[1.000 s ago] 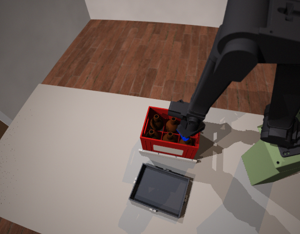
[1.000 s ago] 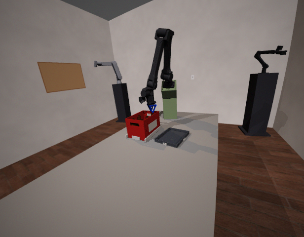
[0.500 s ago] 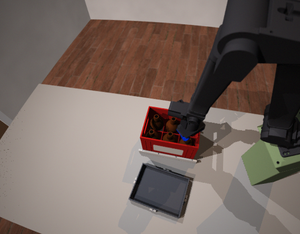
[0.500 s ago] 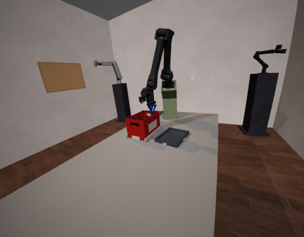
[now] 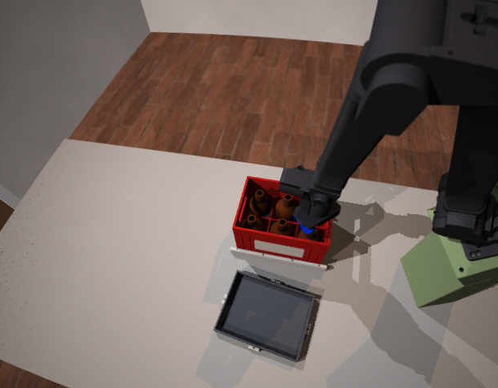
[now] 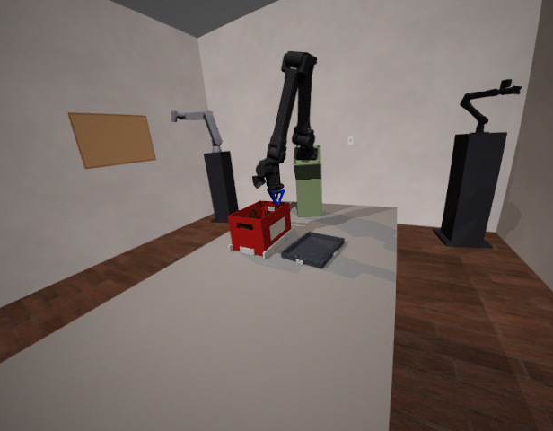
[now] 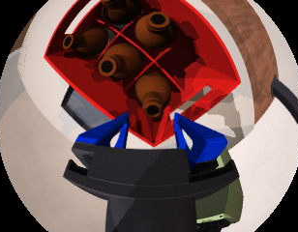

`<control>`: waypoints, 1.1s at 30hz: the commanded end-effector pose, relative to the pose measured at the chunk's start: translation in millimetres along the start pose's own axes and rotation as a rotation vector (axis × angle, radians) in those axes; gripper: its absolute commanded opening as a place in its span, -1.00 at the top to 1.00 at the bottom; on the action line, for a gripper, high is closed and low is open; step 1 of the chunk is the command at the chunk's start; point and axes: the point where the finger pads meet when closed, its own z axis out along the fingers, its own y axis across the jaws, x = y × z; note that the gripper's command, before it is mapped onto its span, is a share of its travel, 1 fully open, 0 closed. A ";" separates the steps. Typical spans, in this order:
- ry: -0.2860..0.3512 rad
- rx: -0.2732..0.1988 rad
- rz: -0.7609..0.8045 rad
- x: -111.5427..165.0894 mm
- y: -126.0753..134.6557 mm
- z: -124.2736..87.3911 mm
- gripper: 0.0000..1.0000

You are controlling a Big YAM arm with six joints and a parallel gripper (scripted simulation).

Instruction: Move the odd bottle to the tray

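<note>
Beige table carries, from left to right in the top view, the red crate, the dark tray in front of it and the green pedestal. The wrist view shows all five brown bottles upright in the crate's cells, with the gripper partly open and empty, its blue fingers flanking the nearest bottle. Neck thickness differences are too small to judge, and the exterior view hides the bottles behind the crate wall.

Brown bottles are being shown in a red crate bearing a pale grey label, at frame centre. A dark grey tray is being displayed below. Blue fingers are being seen on the black gripper.
</note>
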 end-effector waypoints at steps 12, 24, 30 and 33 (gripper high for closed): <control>0.007 0.002 0.007 5.5 -0.9 2.5 -0.21; 0.007 0.002 0.007 6.3 -1.4 2.2 -0.21; 0.007 0.002 0.007 6.3 -1.4 2.2 -0.21; 0.007 0.002 0.007 6.3 -1.4 2.2 -0.21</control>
